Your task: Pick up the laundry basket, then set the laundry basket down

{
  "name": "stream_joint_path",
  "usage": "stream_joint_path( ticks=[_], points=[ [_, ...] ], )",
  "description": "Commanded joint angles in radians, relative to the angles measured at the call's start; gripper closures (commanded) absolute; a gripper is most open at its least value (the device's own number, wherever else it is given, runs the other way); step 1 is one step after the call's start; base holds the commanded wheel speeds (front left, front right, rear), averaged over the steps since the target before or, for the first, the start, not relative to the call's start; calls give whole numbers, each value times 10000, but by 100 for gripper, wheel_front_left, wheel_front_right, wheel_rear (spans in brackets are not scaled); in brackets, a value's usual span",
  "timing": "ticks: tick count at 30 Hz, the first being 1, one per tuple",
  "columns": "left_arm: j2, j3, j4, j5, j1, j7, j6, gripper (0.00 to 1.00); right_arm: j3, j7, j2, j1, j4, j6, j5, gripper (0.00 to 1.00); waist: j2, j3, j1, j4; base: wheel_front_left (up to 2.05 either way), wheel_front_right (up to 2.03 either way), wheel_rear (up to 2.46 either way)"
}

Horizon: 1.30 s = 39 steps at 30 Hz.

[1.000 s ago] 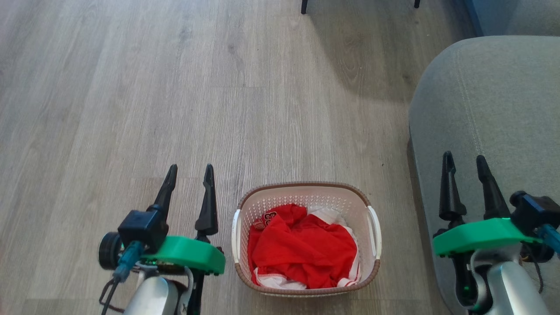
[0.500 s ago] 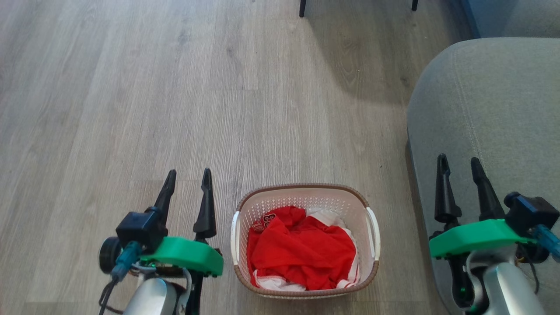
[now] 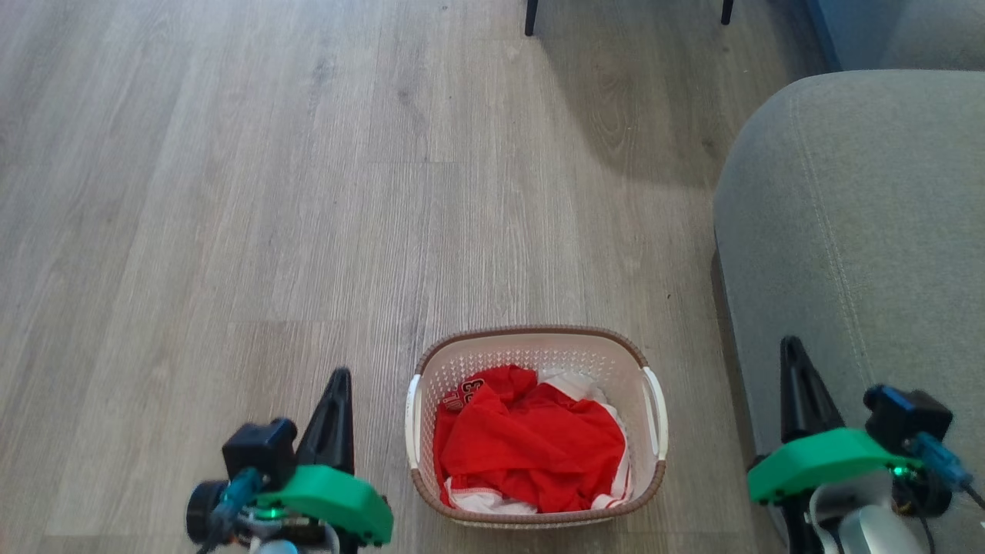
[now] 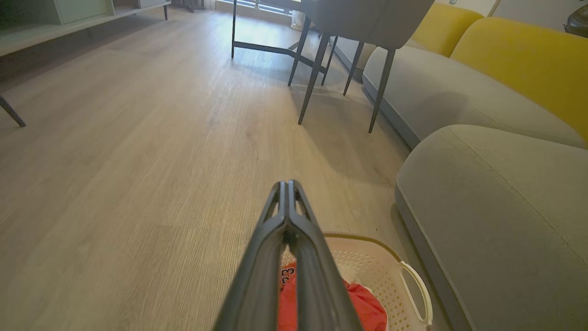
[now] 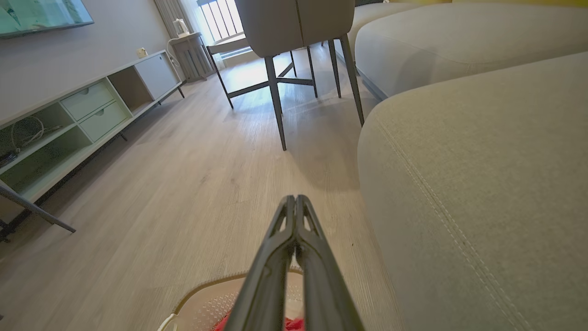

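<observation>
Pale grey wood-look floor (image 3: pixel 231 192) runs across the room, with a grey sofa (image 3: pixel 862 231) along its right side and dark chair legs (image 3: pixel 531 11) at the far end. The laundry basket (image 3: pixel 531 332) stands on the floor close to the robot, near the sofa's front edge but not touching it. It holds a heap of red and white clothes (image 3: pixel 531 446).

The basket sits between the two claws, and neither one touches it. The left gripper (image 3: pixel 338 378) is just beside the basket's left handle (image 3: pixel 412 419), with a strip of bare floor between them. The right gripper (image 3: pixel 791 346) stands further out from the right handle (image 3: pixel 654 412), in front of the sofa's edge. Both point away from the robot, toward the far end of the room. Each has its two fingers pressed together, so from the head it shows as one dark blade above its green mount.

Both are closed with nothing held. In the left wrist view the two fingers (image 4: pixel 275 257) meet at the tip, with the basket's rim and right handle low and to the right of them. In the right wrist view the fingers (image 5: pixel 268 271) are pressed together the same way, with the rim low and to the left.
</observation>
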Motion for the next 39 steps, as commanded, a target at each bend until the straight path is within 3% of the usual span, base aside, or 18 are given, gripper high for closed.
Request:
stream_joint_path(
  ticks=[1,39],
  points=[
    [12,62,-280,-290,-218,44,-34,100,-14,48,-23,-202,-268,2,271,100,-1,-6,0,-15,0,0,0],
    [213,1038,-55,-4324,-509,911,-641,100,-272,966,-173,-399,-56,23,4105,100,-1,-141,0,-281,0,0,0]
  ],
)
